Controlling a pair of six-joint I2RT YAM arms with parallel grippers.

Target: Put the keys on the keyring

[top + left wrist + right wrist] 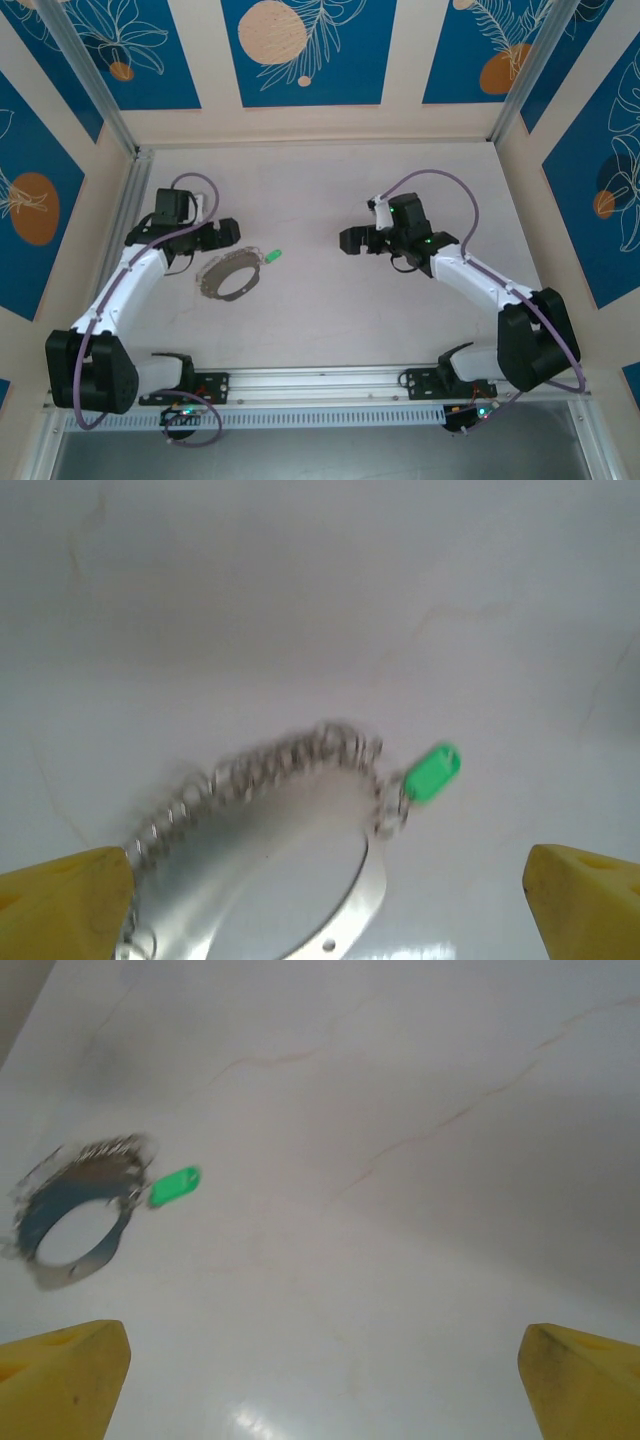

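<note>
my left gripper (228, 233): gaping, empty, near keyring (232, 275) | my right gripper (347, 241): gaping, empty, well apart from it | green key (273, 257): beside keyring

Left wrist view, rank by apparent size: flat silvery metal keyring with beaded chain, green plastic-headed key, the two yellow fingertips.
1. Flat silvery metal keyring with beaded chain, cropped by the frame edge.
2. Two yellow fingertips, alike in size; closest to the camera, so enlarged.
3. Green plastic-headed key, smallest.
</note>
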